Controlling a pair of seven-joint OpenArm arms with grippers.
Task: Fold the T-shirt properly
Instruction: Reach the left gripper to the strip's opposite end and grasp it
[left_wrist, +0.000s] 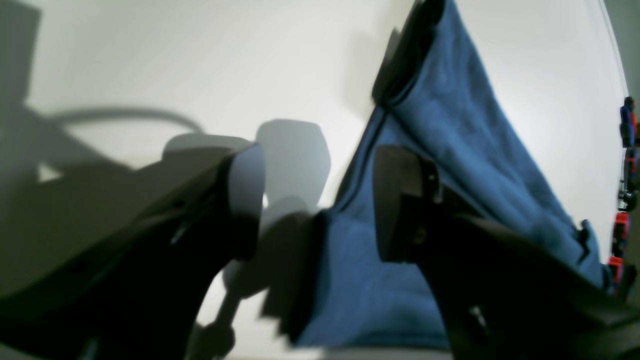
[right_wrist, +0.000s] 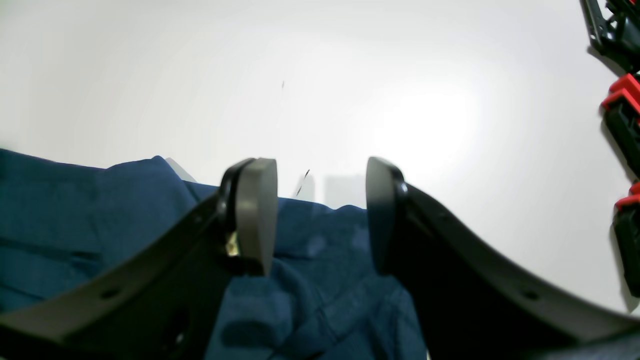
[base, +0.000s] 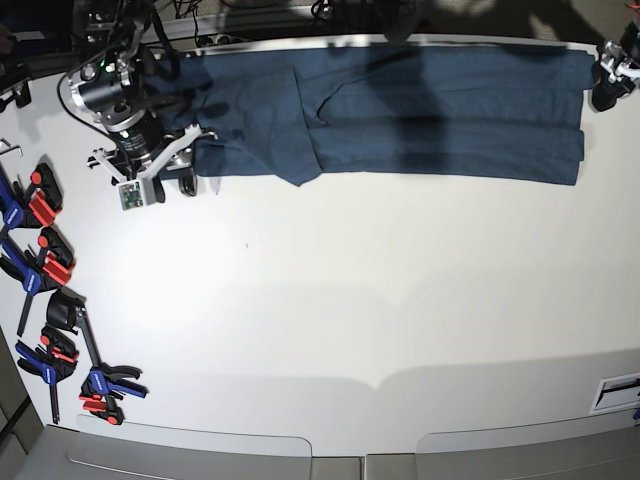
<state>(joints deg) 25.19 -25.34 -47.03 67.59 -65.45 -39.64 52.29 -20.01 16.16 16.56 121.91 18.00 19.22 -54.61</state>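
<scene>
The dark navy-teal T-shirt (base: 420, 110) lies folded into a long band along the far edge of the white table (base: 350, 300). My right gripper (base: 192, 160) is at the shirt's left end. In the right wrist view this gripper (right_wrist: 317, 215) is open, with shirt cloth (right_wrist: 320, 300) bunched under and between its fingers. My left gripper (base: 603, 85) is at the shirt's right end. In the left wrist view it (left_wrist: 322, 200) is open, one finger (left_wrist: 400, 200) over the shirt (left_wrist: 450, 125), the other over bare table. No neck label shows.
Several red, blue and black clamps (base: 40, 260) lie along the table's left edge, with more near the front left corner (base: 95, 385). Clamps also show in the left wrist view (left_wrist: 627, 150) and in the right wrist view (right_wrist: 622, 115). A small label (base: 615, 390) sits at the front right.
</scene>
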